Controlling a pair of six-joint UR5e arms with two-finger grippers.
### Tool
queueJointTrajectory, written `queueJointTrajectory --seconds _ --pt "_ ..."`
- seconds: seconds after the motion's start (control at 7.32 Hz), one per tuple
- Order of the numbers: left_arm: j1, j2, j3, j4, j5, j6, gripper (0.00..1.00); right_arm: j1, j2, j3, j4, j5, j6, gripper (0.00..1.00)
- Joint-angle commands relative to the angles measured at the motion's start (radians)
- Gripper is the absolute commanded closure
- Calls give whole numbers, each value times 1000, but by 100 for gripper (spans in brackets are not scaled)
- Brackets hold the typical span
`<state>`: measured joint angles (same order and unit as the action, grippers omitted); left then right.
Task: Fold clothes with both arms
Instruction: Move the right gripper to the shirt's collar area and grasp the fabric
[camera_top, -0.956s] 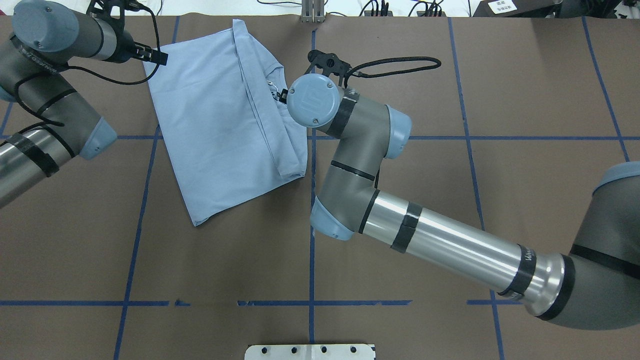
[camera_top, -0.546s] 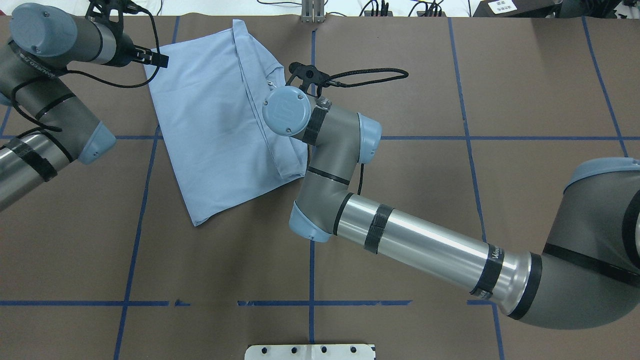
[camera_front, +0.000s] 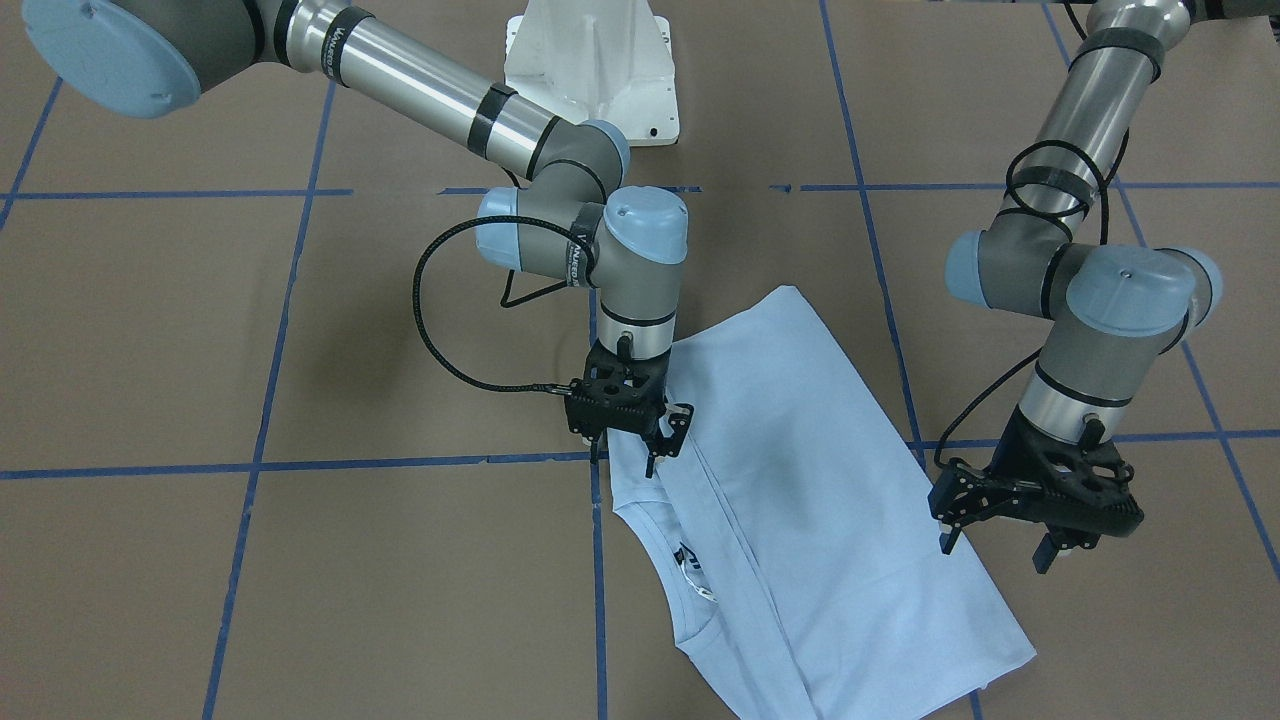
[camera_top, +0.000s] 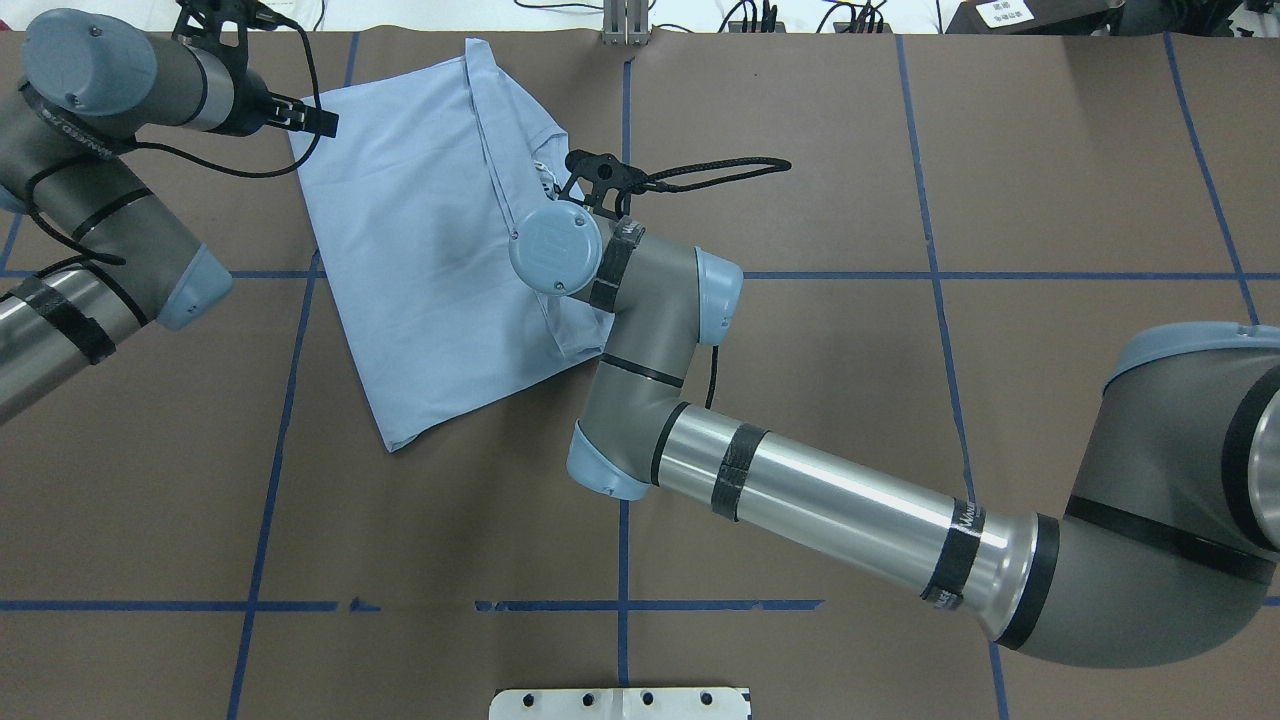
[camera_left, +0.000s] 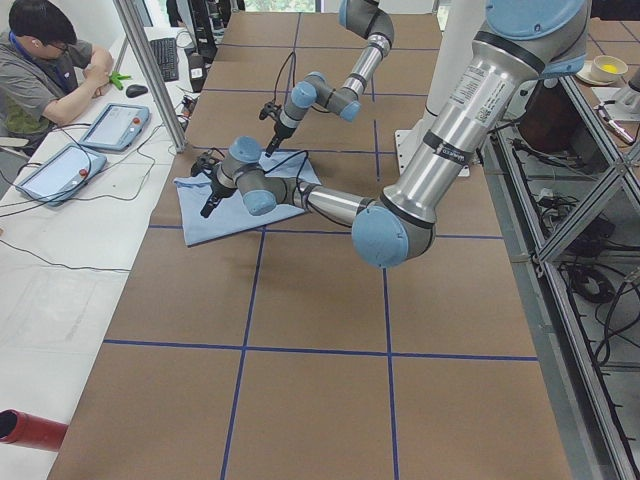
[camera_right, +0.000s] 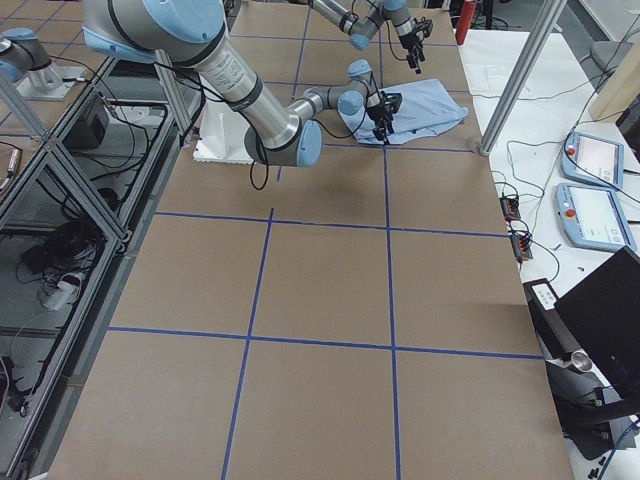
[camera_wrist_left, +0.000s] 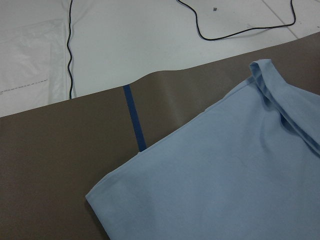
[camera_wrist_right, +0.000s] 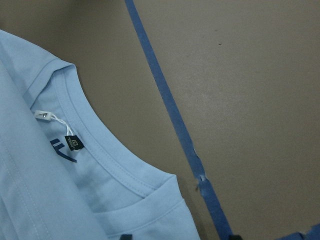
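Observation:
The clothes are one light blue T-shirt (camera_front: 800, 480), folded lengthwise and lying flat at the table's far left (camera_top: 420, 230). Its round collar (camera_wrist_right: 100, 155), with a dark label and a white tag, faces the table's middle. My right gripper (camera_front: 628, 460) hangs open just over the shirt's edge beside the collar. Its fingertips (camera_wrist_right: 125, 236) barely show at the bottom of the right wrist view. Overhead, the wrist hides it. My left gripper (camera_front: 993, 555) is open, raised beside the shirt's opposite long edge near a far corner (camera_top: 318, 112). That corner (camera_wrist_left: 100, 195) lies flat.
Blue tape lines (camera_top: 622, 606) grid the brown table. The white pedestal base (camera_front: 590, 60) stands at the robot's side. A metal post (camera_top: 625, 20) and cables line the far edge. A seated person (camera_left: 40, 60) and pendants (camera_left: 115, 125) are beyond that edge.
The right arm has swung left and its wrist now covers the shirt's collar side. The left arm has barely moved. The shirt lies as before.

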<state>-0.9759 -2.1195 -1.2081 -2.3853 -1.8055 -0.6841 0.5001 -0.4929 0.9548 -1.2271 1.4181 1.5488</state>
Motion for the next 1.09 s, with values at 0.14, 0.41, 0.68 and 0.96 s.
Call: queueJointTrajectory --seconds 0.14,0.41,0.68,0.96 --pt "0 1 1 0 0 0 0 -14 0 -4 -2 -13 -3 34" --pt "0 9 -1 -2 0 0 0 -18 0 -5 -2 -18 -3 38" --pt "0 13 -1 -2 0 0 0 -17 2 -5 0 -16 -1 81" --pt "0 15 -1 -9 0 0 0 -17 2 -2 -2 -16 -1 100"
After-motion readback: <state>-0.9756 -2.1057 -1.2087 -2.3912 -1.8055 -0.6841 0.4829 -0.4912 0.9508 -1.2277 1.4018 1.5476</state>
